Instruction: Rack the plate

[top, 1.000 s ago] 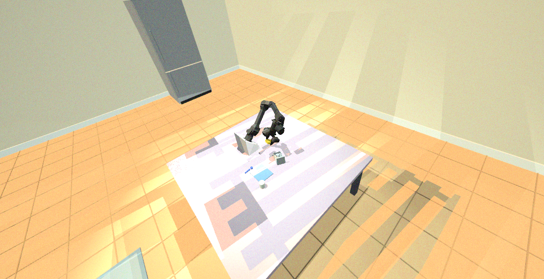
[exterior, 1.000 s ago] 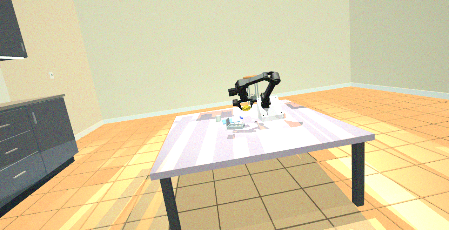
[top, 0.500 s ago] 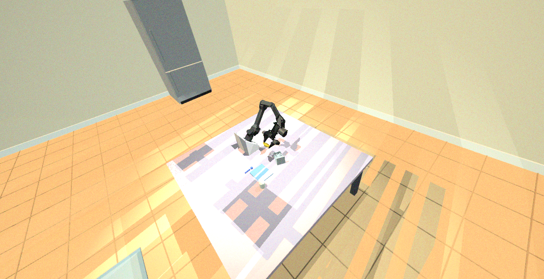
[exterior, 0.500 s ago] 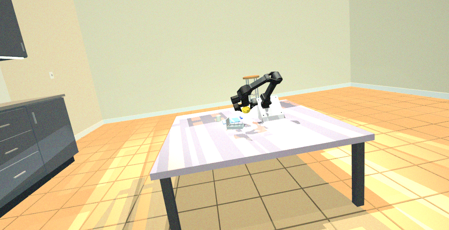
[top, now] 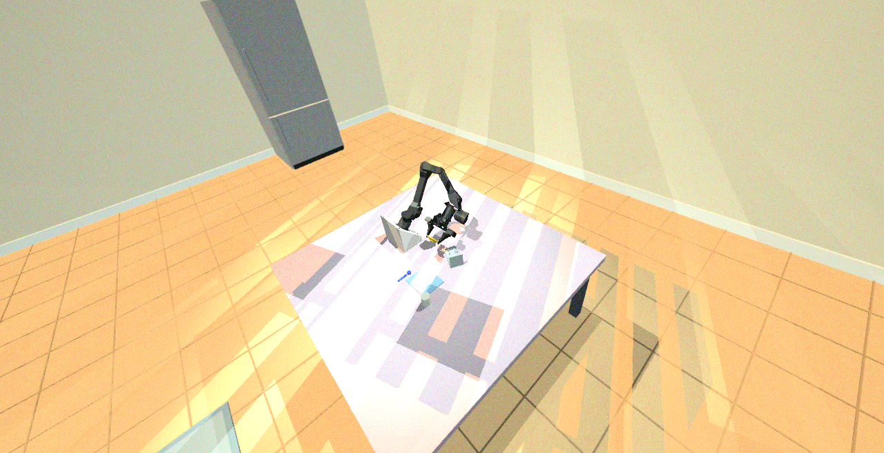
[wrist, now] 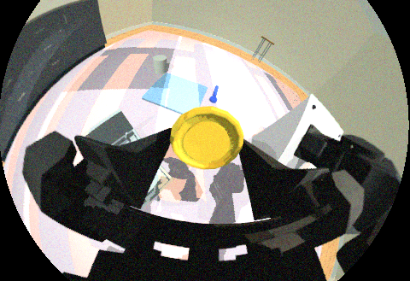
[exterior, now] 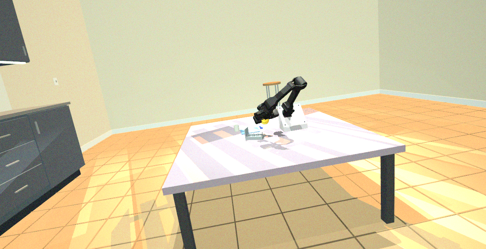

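1. Done: the gripper (top: 433,239) (exterior: 264,120) (wrist: 207,137) grips the yellow plate (top: 432,239) (exterior: 265,121) (wrist: 207,137) by opposite rims, above the table (top: 531,264) (exterior: 305,152) (wrist: 141,80).
2. Left: the dish rack (top: 454,259) (exterior: 254,138) (wrist: 113,129), at four o'clock from the plate in the top view, awaits slotting, release and retreat (roughly halfway, I'd judge).
3. No brands, labels or writing can be read.
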`<state>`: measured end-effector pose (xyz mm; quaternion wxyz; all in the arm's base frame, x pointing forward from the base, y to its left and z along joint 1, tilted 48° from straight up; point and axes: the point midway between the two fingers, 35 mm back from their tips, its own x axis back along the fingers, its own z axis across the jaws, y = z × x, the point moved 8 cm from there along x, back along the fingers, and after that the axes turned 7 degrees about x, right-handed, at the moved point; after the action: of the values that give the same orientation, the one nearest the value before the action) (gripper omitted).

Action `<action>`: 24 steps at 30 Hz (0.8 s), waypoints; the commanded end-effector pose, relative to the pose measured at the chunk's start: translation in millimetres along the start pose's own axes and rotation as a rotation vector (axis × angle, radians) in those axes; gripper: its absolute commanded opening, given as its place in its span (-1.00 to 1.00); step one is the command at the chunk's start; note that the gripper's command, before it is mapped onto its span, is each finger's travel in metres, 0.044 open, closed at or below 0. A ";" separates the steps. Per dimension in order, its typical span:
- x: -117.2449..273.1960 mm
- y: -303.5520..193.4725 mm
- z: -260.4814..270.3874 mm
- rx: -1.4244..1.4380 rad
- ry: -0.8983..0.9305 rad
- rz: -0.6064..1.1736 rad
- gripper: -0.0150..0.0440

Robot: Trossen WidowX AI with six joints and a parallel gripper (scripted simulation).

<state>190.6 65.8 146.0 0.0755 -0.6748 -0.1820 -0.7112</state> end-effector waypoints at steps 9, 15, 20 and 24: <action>-6.9 -20.3 -2.4 0.089 0.134 -0.205 -0.49; -8.1 -31.0 -3.8 0.127 0.222 -0.298 -0.49; -8.4 -40.0 -5.7 0.153 0.302 -0.369 -0.49; -8.1 -47.1 -7.7 0.170 0.371 -0.421 -0.49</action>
<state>171.3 103.6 132.6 0.0232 -0.4940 -0.3487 -0.7961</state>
